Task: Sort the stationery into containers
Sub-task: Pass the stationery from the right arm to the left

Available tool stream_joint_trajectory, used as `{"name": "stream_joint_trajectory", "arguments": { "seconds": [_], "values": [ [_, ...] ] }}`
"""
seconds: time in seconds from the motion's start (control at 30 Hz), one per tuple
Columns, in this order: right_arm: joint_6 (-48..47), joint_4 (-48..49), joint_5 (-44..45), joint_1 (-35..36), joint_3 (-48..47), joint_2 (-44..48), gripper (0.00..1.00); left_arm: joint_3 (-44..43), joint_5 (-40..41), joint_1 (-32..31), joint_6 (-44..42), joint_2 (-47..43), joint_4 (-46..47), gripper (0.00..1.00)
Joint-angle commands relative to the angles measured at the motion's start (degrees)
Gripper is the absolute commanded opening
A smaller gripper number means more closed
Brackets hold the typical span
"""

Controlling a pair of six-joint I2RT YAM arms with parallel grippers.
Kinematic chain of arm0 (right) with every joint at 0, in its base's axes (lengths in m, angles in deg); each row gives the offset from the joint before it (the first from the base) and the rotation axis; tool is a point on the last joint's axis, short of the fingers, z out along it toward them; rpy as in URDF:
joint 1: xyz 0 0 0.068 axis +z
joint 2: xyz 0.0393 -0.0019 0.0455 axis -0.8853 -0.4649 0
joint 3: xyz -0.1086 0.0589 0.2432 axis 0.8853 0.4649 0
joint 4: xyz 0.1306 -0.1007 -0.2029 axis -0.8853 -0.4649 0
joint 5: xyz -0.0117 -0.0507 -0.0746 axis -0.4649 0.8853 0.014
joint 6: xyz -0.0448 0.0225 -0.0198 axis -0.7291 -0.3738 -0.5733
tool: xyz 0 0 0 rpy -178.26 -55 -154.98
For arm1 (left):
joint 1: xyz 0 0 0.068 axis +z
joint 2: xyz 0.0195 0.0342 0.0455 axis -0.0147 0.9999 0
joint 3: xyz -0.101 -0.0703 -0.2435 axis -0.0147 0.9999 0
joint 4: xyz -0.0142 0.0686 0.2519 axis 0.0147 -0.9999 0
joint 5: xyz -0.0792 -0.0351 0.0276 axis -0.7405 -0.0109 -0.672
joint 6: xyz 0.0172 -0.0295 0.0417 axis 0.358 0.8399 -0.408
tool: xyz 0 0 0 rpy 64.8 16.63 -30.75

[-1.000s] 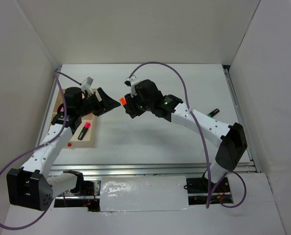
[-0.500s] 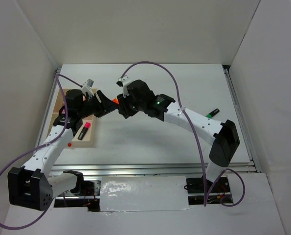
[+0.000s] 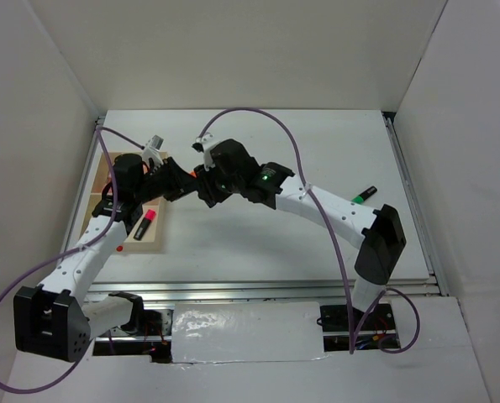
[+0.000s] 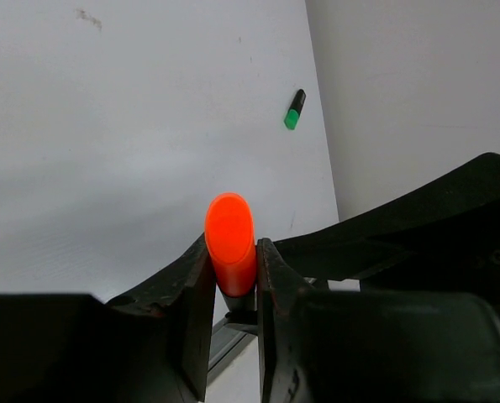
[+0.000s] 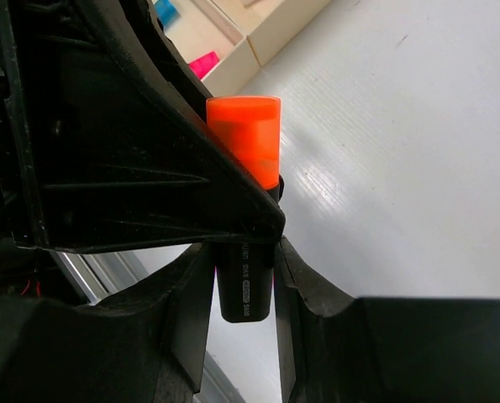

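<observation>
A black marker with an orange cap (image 4: 230, 239) is held in the air between both arms, left of the table's middle. My left gripper (image 4: 233, 256) is shut on its orange cap (image 5: 248, 134). My right gripper (image 5: 244, 252) is shut on its black body (image 5: 245, 290). In the top view the left gripper (image 3: 185, 181) and the right gripper (image 3: 206, 186) meet tip to tip and hide the marker. The tan wooden tray (image 3: 153, 239) lies at the left under my left arm, with a pink-capped marker (image 3: 145, 223) in one compartment.
A green-capped black marker (image 3: 365, 193) lies alone on the table at the far right, and it shows as the green-capped marker (image 4: 294, 109) in the left wrist view. The tray's corner (image 5: 266, 34) with pink (image 5: 203, 63) and blue (image 5: 165, 10) pieces shows behind the left fingers. White walls enclose the table.
The right arm carried the orange-capped marker leftward to the left gripper. The left gripper's jaws, open a second ago, have closed on the orange cap.
</observation>
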Motion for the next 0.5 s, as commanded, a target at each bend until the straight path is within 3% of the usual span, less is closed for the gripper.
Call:
{"name": "stream_joint_trajectory", "arguments": {
  "seconds": [0.0, 0.03, 0.07, 0.13, 0.17, 0.3, 0.37, 0.47],
  "values": [
    [-0.30, -0.53, -1.75, 0.58, -5.09, -0.62, 0.19, -1.18, 0.30, 0.05, -2.31, -0.57, -0.98, 0.11],
    [-0.91, -1.32, -2.02, -0.29, -5.18, -0.54, 0.29, -3.10, 0.30, 0.31, -5.36, -0.92, -2.48, 0.05],
    [-1.09, -1.59, -2.28, -0.99, -4.31, 0.68, 0.48, -4.25, 0.39, 1.36, -7.39, -0.92, -4.58, 0.03],
    [-2.40, -0.03, -4.64, -3.88, -0.02, 4.45, 0.70, -8.90, 0.83, 3.72, -14.86, -0.31, -13.19, 0.00],
    [-2.76, 0.86, -5.88, -5.21, 1.75, 5.95, 0.74, -10.40, 0.74, 4.70, -17.58, 0.22, -16.18, 0.00],
    [-6.18, 1.05, -11.06, -14.59, 9.92, 12.81, 0.80, -17.70, 5.90, 9.18, -34.11, 2.15, -33.56, 0.00],
    [-7.33, -0.80, -10.90, -17.25, 11.43, 13.96, 0.80, -20.16, 9.25, 11.73, -42.34, 2.94, -38.51, 0.00],
    [-8.65, -4.40, -11.16, -23.57, 14.06, 15.55, 0.75, -20.88, 14.88, 15.77, -47.91, 5.23, -46.25, 0.00]
  ]
}}
